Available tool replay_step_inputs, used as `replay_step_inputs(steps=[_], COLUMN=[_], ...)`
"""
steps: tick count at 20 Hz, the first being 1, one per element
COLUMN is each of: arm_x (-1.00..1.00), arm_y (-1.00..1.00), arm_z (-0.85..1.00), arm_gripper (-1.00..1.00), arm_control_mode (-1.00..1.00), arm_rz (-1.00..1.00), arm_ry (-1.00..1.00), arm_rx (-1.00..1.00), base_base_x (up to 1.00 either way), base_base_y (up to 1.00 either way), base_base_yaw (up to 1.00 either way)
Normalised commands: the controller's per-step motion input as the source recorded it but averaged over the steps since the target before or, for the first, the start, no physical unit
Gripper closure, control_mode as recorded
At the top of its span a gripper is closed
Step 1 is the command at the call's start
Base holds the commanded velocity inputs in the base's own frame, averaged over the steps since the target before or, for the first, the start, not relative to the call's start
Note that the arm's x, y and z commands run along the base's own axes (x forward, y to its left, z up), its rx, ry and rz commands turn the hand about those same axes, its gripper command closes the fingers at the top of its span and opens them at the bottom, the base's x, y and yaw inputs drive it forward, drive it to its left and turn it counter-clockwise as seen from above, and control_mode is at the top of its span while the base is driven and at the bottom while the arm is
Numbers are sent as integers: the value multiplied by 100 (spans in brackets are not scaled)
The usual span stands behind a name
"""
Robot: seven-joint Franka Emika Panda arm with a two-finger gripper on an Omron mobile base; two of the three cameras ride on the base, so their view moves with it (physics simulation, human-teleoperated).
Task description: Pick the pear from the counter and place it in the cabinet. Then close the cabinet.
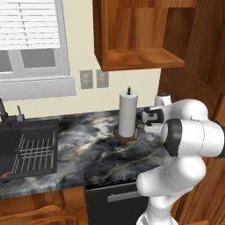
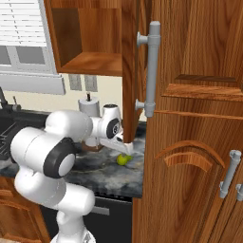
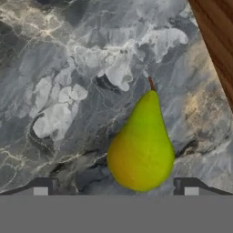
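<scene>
a: what's nearest the gripper (image 3: 115, 189)?

b: the pear (image 3: 141, 144). in the hand view it lies on its side on the counter (image 3: 59, 82), fat end between the two finger tips, stem pointing away from them. the tips stand wide apart, one on each side of the fruit, and i can't tell whether either touches it.

a: and from the base?

b: in the right base view the pear (image 2: 123, 160) sits on the dark stone just under the hand, beside the open cabinet door (image 2: 190, 118) with its long grey bar handle (image 2: 151, 69).

a: anything else close by?

b: a white paper towel roll (image 1: 128, 114) on a small brown stand, a little beyond the hand on the counter.

a: containers?

b: the cabinet (image 1: 136, 35) hangs well above the gripper, open, its wooden shelf bare. farther off to the side, a black sink (image 1: 26, 151) with a wire rack in it.
</scene>
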Motion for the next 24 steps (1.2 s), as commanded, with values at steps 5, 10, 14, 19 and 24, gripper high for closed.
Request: replay_step_inputs(steps=[5,10,14,19,24], arm_x=[-9,0,6,8,-21], arm_y=[-28,-25,-9,7,43], arm_z=[-27,-29,-39,-53,-21], arm_gripper=[-100,-100,-100,100,100], arm_control_mode=[-100,-100,-100,-100,-100], arm_rz=[-1,-1,0,0,0], arm_ry=[6,3,1,1,-5], arm_rx=[0,0,0,0,0], base_base_x=[0,0,0,0,0], base_base_y=[0,0,0,0,0], base_base_yaw=[0,0,0,0,0])
